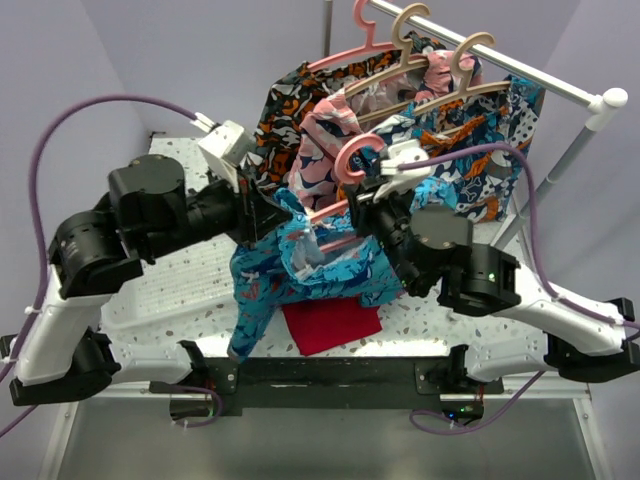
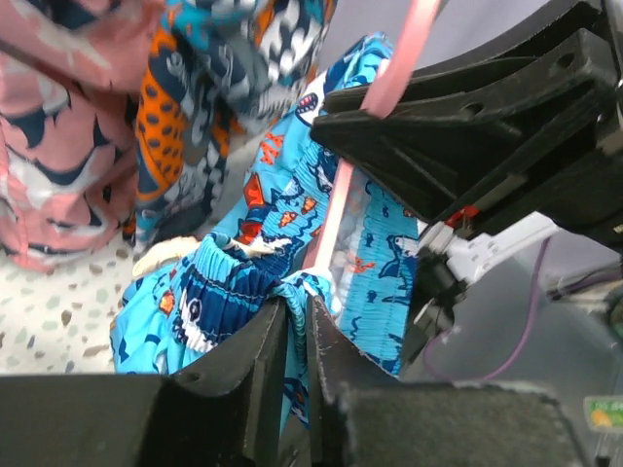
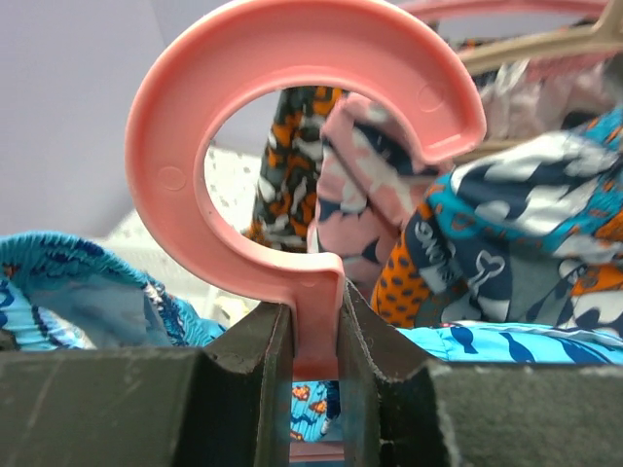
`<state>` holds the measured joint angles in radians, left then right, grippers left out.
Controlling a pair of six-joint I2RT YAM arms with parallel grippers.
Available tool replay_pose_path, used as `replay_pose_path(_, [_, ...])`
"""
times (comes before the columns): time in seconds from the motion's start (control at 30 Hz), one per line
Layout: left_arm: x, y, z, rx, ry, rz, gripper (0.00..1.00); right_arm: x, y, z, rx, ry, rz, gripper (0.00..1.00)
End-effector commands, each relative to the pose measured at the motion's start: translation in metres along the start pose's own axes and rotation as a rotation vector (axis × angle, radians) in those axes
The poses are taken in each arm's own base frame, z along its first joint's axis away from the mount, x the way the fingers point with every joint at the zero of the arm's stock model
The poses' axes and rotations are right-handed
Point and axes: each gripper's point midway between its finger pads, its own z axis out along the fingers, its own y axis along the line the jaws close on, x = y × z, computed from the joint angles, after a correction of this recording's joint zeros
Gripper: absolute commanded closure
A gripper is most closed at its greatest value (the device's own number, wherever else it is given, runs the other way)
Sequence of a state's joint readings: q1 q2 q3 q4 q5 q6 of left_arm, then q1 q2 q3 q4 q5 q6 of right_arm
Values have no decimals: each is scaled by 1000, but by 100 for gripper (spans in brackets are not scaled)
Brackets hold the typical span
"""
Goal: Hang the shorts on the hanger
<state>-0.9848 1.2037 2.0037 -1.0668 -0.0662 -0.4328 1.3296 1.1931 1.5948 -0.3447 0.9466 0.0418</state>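
Note:
The turquoise printed shorts (image 1: 300,265) hang bunched between the two arms above the table, draped over the pink hanger's arm. My left gripper (image 1: 283,215) is shut on the shorts' waistband edge; in the left wrist view the fabric (image 2: 229,282) is pinched between the jaws of this gripper (image 2: 297,316). My right gripper (image 1: 362,195) is shut on the neck of the pink hanger (image 1: 352,160), whose hook stands above the jaws. In the right wrist view the hook (image 3: 292,146) rises from that gripper (image 3: 316,321). The hanger's thin arm (image 2: 331,219) runs through the shorts.
A white clothes rail (image 1: 520,70) at the back right carries tan wooden hangers (image 1: 440,75), another pink hanger (image 1: 365,45) and patterned garments (image 1: 480,140). A plain red cloth (image 1: 330,325) lies on the speckled table (image 1: 160,290) near the front edge.

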Motion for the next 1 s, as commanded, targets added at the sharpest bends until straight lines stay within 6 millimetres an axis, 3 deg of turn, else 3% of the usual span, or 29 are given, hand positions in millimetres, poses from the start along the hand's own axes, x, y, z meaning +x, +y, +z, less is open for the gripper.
replay_pose_path(0.0, [40,6,37,20,104,71,72,54,19,9,-24,69,-12,100])
replay_pose_path(0.07, [56,10,45,16,128,75,64,58,14,12,-30,72,38,100])
replay_pose_path(0.2, [66,11,47,40,140,93,35,74,15,18,-39,101,48,100])
replay_pose_path(0.27, [71,12,49,46,149,116,27,83,16,21,-34,117,46,100])
replay_pose_path(0.3, [71,12,46,58,147,138,18,85,17,21,-41,121,51,100])
replay_pose_path(0.43, [66,0,36,144,97,169,4,93,13,25,-71,140,95,100])
replay_pose_path(0.57, [58,-10,31,199,48,172,11,98,5,28,-59,147,123,100])
replay_pose_path(0.7, [54,-21,31,255,20,172,57,96,4,27,-74,148,147,100])
replay_pose_path(0.8, [56,-12,35,203,48,180,71,93,3,25,-83,148,157,100])
replay_pose_path(0.87, [48,-4,28,152,29,179,73,92,-2,24,-67,152,151,100])
replay_pose_path(0.97, [45,28,8,-19,7,183,61,86,-8,21,-62,141,150,100])
